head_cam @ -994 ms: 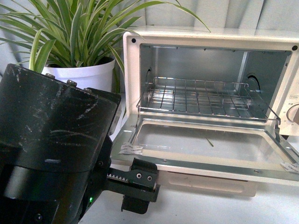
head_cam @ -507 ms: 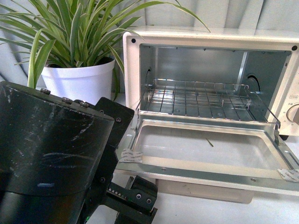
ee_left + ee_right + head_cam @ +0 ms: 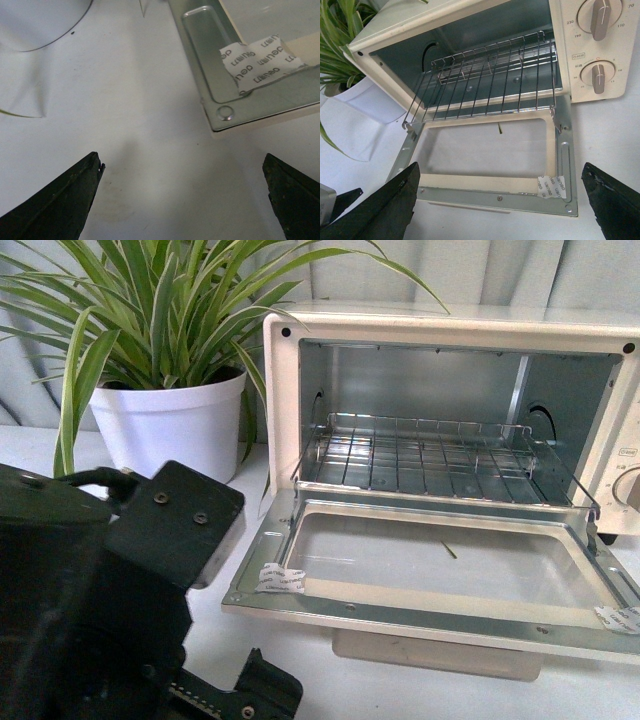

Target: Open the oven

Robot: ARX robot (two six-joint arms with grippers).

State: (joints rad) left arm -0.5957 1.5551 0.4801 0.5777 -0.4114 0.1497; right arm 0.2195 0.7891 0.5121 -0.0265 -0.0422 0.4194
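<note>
Oven door down; left gripper dropped lower, spread empty; right gripper spread.

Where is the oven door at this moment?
In the front view the oven door lies folded down flat in front of the oven, to the right of the white plant pot.

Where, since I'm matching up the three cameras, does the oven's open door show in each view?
Front view: the oven door lies folded down flat across the lower middle and right, in front of the wire rack.
Left wrist view: only one metal-framed corner of the door, bearing a white tape piece.
Right wrist view: the whole door, folded down in front of the rack.
Shared landmark: the white plant pot, seen in all three views.
</note>
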